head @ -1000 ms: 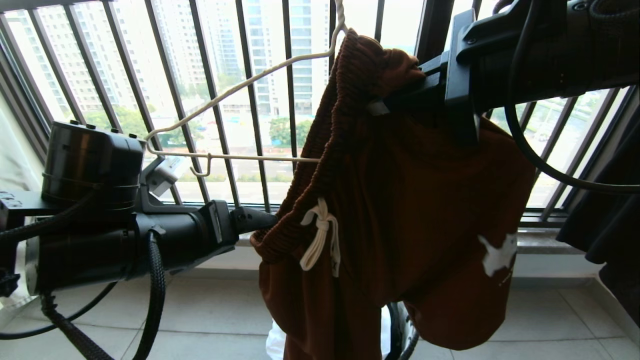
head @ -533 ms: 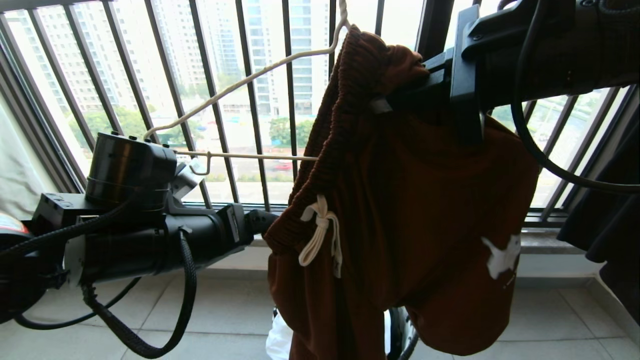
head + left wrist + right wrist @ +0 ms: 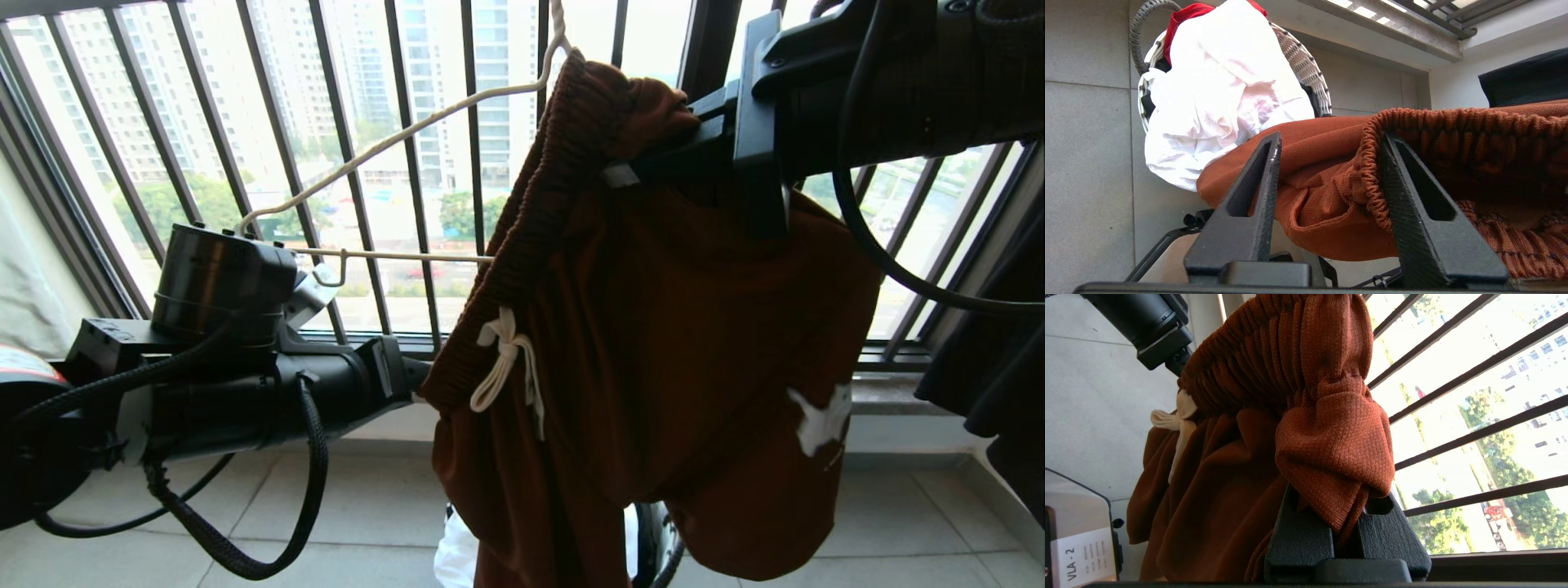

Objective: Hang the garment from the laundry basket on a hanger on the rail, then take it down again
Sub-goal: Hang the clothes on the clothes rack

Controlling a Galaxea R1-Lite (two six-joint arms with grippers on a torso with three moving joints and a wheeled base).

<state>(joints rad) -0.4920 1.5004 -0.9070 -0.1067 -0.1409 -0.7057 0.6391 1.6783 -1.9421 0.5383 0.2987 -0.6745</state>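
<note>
The garment [image 3: 678,343], rust-brown shorts with a white drawstring, hangs in front of the railing. My right gripper [image 3: 629,171] is shut on a bunch of its cloth at the top [image 3: 1337,506]. The cream wire hanger [image 3: 392,139] has its right arm inside the ribbed waistband, and its hook runs up out of view. My left gripper [image 3: 420,384] is at the waistband's lower end. Its jaws [image 3: 1331,139] stand apart with the waistband edge and a loose fold between them. The laundry basket [image 3: 1306,69] sits on the floor below, holding white and red cloth. The rail is out of view.
A black railing of vertical bars [image 3: 408,163] stands close behind the hanger. A black garment [image 3: 996,367] hangs at the far right. The basket's rim [image 3: 663,547] shows under the shorts. A box labelled VLA-2 [image 3: 1077,555] is on the tiled floor.
My left arm has moved right, up to the waistband's lower end, and its fingertips are now hidden behind the cloth. The waistband end and drawstring have shifted slightly. The right gripper has kept still.
</note>
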